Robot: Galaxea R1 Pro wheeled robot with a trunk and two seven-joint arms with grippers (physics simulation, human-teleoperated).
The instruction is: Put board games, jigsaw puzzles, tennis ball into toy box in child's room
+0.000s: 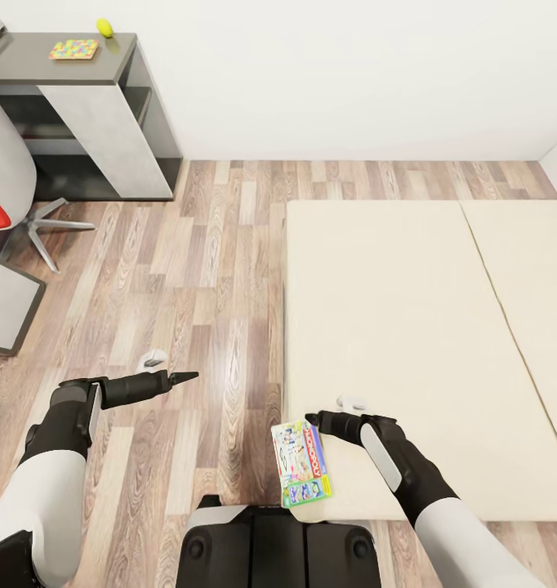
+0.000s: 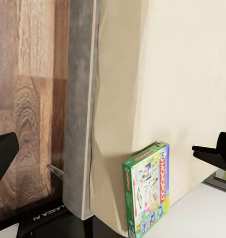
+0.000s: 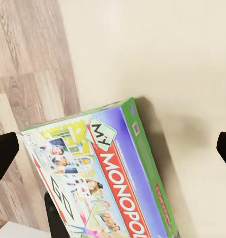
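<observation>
One board game (image 1: 302, 463), the Monopoly box, lies at the bed's (image 1: 409, 327) lower-left corner just beside the open, empty right hand (image 1: 313, 420), while a puzzle (image 1: 74, 50) and ball (image 1: 104, 27) wait on the tabletop (image 1: 33, 65) upper left, so nothing looks packed yet.

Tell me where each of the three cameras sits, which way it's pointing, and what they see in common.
Head view: from the robot's head, looking down at the floor, the bed and the Monopoly box; both arms, left pincer and right pincer show.
Left wrist view: on the left arm, looking across the floor toward the bed edge; dark fingertips show.
Right wrist view: on the right arm, looking down at the box; fingertips frame it, apart.
All three share the Monopoly box and bed.
</observation>
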